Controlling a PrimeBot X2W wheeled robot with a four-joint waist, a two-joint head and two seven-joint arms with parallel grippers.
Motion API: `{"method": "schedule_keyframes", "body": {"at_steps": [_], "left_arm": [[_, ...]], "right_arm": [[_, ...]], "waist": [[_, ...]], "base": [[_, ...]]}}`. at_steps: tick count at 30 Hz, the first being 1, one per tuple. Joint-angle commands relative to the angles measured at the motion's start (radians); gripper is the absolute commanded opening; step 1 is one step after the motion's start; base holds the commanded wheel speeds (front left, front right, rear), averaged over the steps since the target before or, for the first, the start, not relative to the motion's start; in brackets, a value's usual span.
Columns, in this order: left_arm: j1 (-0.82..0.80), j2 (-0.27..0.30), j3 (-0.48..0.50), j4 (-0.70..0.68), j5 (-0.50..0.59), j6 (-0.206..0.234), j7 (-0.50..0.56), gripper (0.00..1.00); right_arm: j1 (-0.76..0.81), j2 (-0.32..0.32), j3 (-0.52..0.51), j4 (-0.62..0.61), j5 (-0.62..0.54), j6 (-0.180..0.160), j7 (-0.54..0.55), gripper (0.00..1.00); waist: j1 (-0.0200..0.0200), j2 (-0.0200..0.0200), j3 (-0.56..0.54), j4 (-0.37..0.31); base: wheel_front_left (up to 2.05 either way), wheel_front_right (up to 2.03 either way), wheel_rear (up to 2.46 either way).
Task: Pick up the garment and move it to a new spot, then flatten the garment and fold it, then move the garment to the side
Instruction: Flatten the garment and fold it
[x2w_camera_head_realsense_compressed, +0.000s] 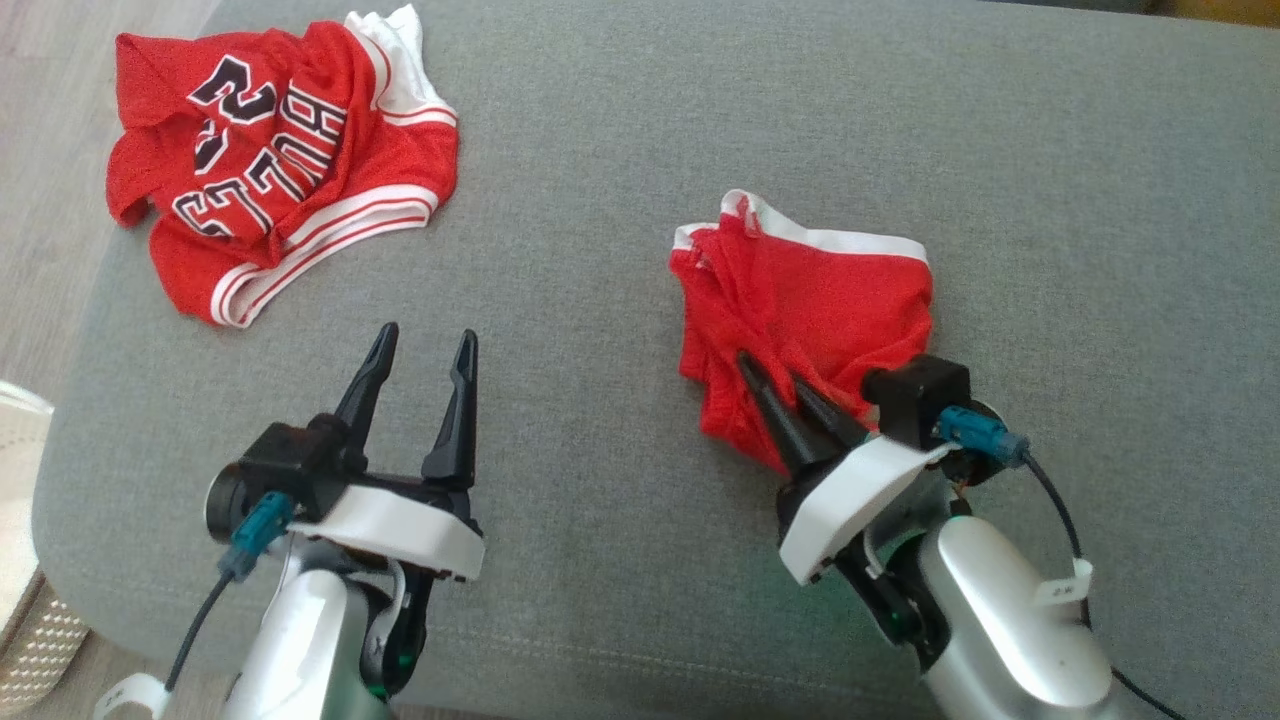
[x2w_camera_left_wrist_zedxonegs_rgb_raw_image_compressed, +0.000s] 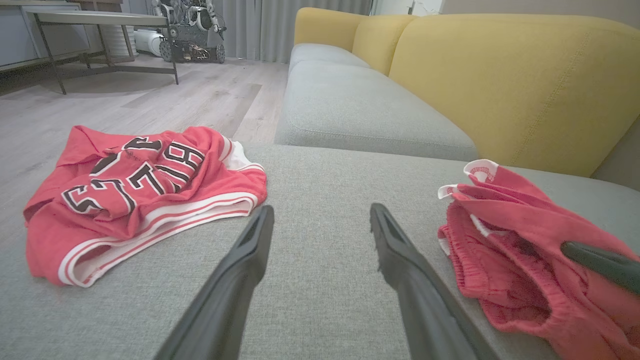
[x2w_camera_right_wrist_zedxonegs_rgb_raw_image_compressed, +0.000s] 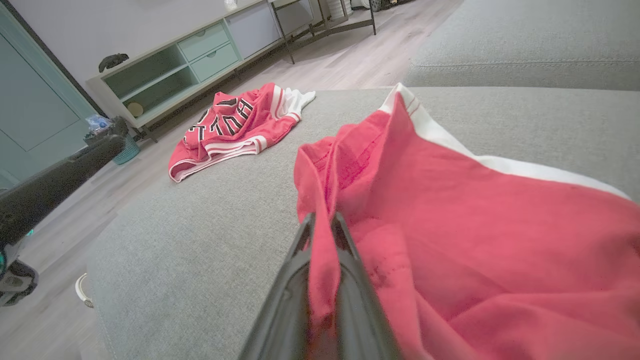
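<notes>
right gripper (x2w_camera_head_realsense_compressed: 772, 372) pinching a fold of the red shorts (x2w_camera_head_realsense_compressed: 820, 300), rest bunching just ahead of its tips. left gripper (x2w_camera_head_realsense_compressed: 427, 336) sitting wide open, shorts off to its right.

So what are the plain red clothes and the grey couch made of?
The plain red garment looks like thin, soft, matte sports fabric, maybe knit or mesh: it crumples into loose folds. The grey couch seat looks like coarse woven upholstery: a speckled weave shows close up.
</notes>
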Motion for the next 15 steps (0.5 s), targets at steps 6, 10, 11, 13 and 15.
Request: {"method": "schedule_keyframes", "body": {"at_steps": [6, 10, 11, 13, 15], "left_arm": [[-0.020, 0.006, 0.034, -0.042, 0.008, 0.011, -0.008, 1.00], [-0.017, 0.008, 0.042, -0.048, 0.007, 0.011, -0.008, 1.00], [-0.016, 0.010, 0.043, -0.048, 0.009, 0.012, -0.008, 1.00], [-0.015, 0.013, 0.045, -0.051, 0.015, 0.015, -0.008, 1.00], [-0.014, 0.014, 0.048, -0.053, 0.017, 0.017, -0.008, 1.00]], "right_arm": [[0.011, 0.009, 0.029, -0.100, -0.036, -0.001, -0.082, 1.00], [0.031, 0.009, -0.017, -0.170, -0.068, -0.001, -0.112, 1.00], [0.038, 0.009, -0.037, -0.186, -0.073, -0.001, -0.117, 1.00], [0.051, 0.009, -0.089, -0.214, -0.085, -0.001, -0.127, 1.00], [0.064, 0.009, -0.152, -0.234, -0.095, -0.001, -0.133, 1.00]], "waist": [[0.0000, 0.0000, -0.004, -0.023], [0.0000, 0.0000, -0.009, -0.042], [0.0000, 0.0000, -0.011, -0.047], [0.0000, 0.0000, -0.014, -0.056], [0.0000, 0.0000, -0.017, -0.064]], "base": [[0.00, 0.00, 0.00], [0.00, 0.00, 0.00], [0.00, 0.00, 0.00], [0.00, 0.00, 0.00], [0.00, 0.00, 0.00]]}}
